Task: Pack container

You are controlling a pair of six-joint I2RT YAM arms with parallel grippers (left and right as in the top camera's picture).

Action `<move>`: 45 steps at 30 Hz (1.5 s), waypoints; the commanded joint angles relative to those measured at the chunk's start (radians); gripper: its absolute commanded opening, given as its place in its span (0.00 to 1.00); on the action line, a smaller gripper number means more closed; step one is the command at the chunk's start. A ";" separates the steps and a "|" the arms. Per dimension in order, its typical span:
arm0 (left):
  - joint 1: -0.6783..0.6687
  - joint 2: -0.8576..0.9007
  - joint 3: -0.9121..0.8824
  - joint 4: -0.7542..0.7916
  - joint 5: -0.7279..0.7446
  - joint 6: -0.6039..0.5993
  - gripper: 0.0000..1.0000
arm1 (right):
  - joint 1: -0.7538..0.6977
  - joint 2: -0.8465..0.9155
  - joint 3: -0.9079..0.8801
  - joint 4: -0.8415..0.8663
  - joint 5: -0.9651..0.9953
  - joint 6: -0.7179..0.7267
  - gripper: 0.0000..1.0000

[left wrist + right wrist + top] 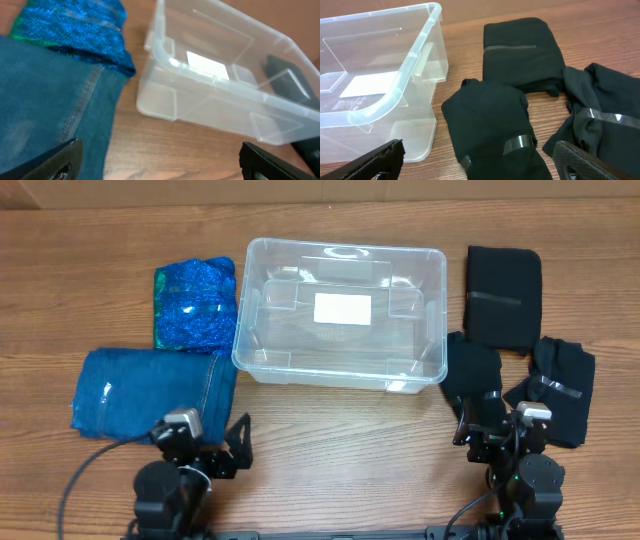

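Plan view: the container (pixel 300 340) stands empty at mid-worktop (pixel 340 440), ahead of and between both arms, its long axis running left to right. Left tool (pixel 205 438) and right tool (pixel 500 425) both gape wide, gripping nothing. Folded denim (pixel 150 388) lies just ahead of the left tool (a black bundle (pixel 472 370) before the right), each beside one short end.

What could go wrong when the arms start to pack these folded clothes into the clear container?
The black bundles lie close together, so the right gripper may drag a neighbour along.
The denim piece lies against the sparkly blue cloth; lifting one could disturb the other.
The empty container looks light; a bump on its rim might shove it.
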 commanded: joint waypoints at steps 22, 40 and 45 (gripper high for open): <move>0.904 1.333 0.999 -0.529 0.169 0.111 1.00 | -0.003 -0.012 -0.010 0.000 -0.002 -0.001 1.00; 0.925 1.840 0.999 -0.203 0.450 0.480 1.00 | -0.003 -0.012 -0.010 -0.001 -0.002 0.000 1.00; 0.787 1.902 0.999 -0.215 0.325 0.480 0.66 | -0.003 -0.012 -0.010 0.000 -0.002 0.000 1.00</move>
